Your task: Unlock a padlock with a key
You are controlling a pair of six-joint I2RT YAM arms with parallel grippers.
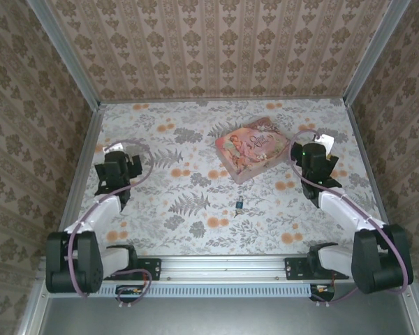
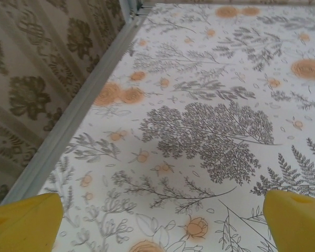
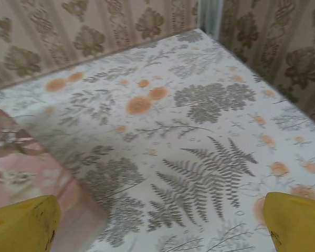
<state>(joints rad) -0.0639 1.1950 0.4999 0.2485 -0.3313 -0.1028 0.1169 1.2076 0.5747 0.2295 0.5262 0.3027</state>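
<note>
Quick rundown of the setup. The padlock [image 1: 239, 205] sits on the table [image 1: 160, 132] roughly in the middle, a bit toward the near edge, between the two arms and well apart from both. It's a tiny dark bluish thing. There's a thin dark sliver just beside it on its near-left side that I take to be the key [image 1: 234, 212], but it's so small from the overhead camera that I can't tell if the two are touching.

Nothing is holding either of them. The left gripper [image 1: 120, 155] hangs over the left side of the table near the side wall [image 1: 49, 125], with its jaws spread wide and nothing between them. In its wrist camera you just see the two yellow fingertips [image 2: 23, 223] at the bottom corners, with bare flowery tabletop between them.

Same deal on the other side. The right gripper [image 1: 314, 150] is over the far right part of the table, jaws wide apart and empty, and its yellow fingertips [image 3: 21, 226] sit at the bottom corners of its own view.

The other item is a pink tin [image 1: 255, 149] with a picture on the lid. It lies flat, turned at an angle, beyond the padlock and just left of the right gripper. Its corner shows at the lower left of the right wrist view [image 3: 26, 173], close by the left fingertip.
</note>
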